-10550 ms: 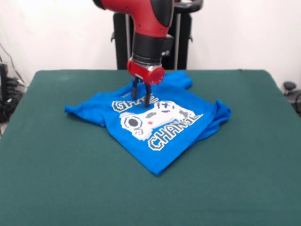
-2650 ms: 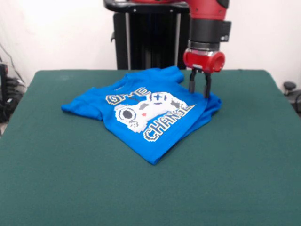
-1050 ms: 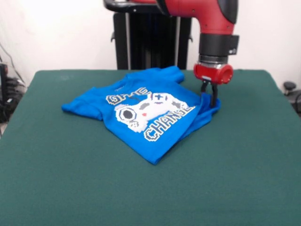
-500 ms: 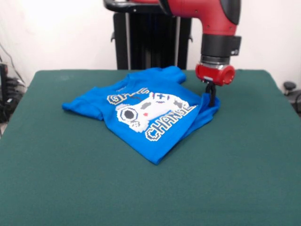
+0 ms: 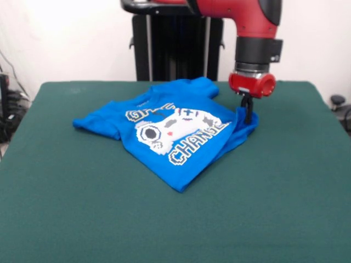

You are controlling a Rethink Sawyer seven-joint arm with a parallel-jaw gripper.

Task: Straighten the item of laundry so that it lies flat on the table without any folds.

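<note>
A plain white wall backs a large table [image 5: 82,208] draped in dark green felt-like cloth, its far corners rounded, its surface taking up most of the front view. Behind the table's far edge rises the robot's black pedestal [image 5: 175,52], and a few dark cables and pieces of equipment show at the left and right margins of the room. On the far half of the cloth lies the bright blue T-shirt [image 5: 164,134], print side up, its white-grey game controller and pixel lettering rumpled and partly folded over; one sleeve reaches toward the left, a pointed corner reaches toward the camera, and the right edge is bunched into doubled layers. The red and black arm [image 5: 247,22] descends from the top right, and its gripper [image 5: 248,112] stands at that bunched right edge, its dark fingers drawn close together with blue fabric gathered against them, apparently pinching the shirt's edge just above the table.
</note>
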